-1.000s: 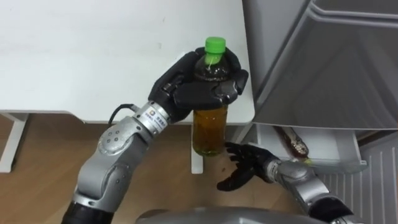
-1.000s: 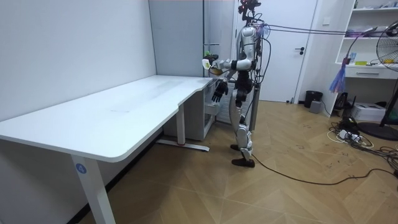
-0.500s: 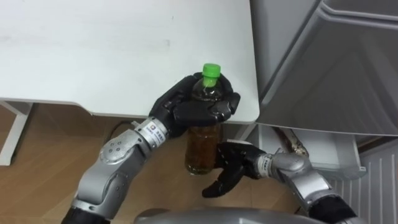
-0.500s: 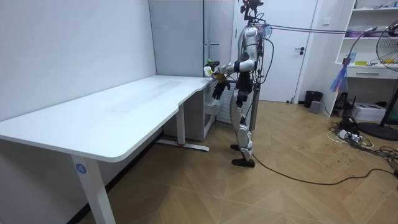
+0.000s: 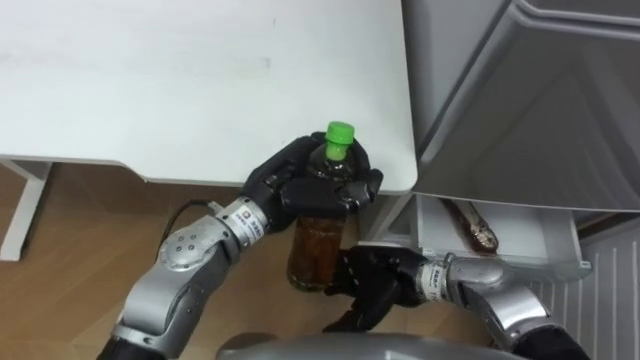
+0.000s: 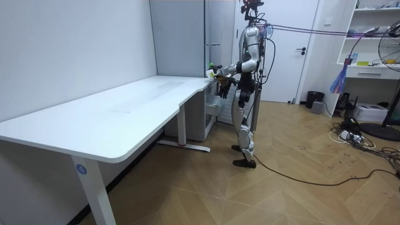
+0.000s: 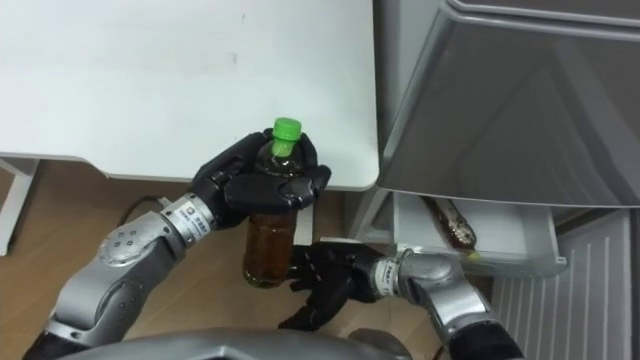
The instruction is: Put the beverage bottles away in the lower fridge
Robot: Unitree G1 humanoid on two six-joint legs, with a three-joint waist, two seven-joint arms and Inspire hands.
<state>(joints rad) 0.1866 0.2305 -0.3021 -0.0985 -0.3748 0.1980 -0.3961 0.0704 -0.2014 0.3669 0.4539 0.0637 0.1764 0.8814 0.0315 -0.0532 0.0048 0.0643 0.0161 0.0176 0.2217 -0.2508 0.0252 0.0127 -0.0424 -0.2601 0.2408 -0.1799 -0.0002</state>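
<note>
1. As we look down from the robot's head, a white table (image 5: 200,70) fills the upper left, with wooden floor (image 5: 70,270) below its front edge.
2. Coming in from the lower left, the left hand (image 5: 300,185) is held just in front of the table's right corner. Its fingers and thumb are curled tightly round the shoulder and neck of a drink bottle (image 5: 315,250).
3. This bottle is clear plastic, filled with amber-brown liquid and closed with a bright green cap (image 5: 340,131). It hangs upright in the air, off the table, with its body below the table's edge and above the floor.
4. Just right of the bottle's lower half, the right hand (image 5: 372,288) reaches in from the lower right. Its dark fingers are loosely spread and point towards the bottle's base. We cannot tell whether they touch it.
5. Further right stands a grey fridge (image 5: 540,110). Below it, a white lower drawer (image 5: 520,235) is pulled open, with one long brownish item (image 5: 472,225) lying inside.
6. Seen from across the room, the robot stands upright at the far corner of the table, beside the fridge, with both hands held in front of it at about waist height.
</note>
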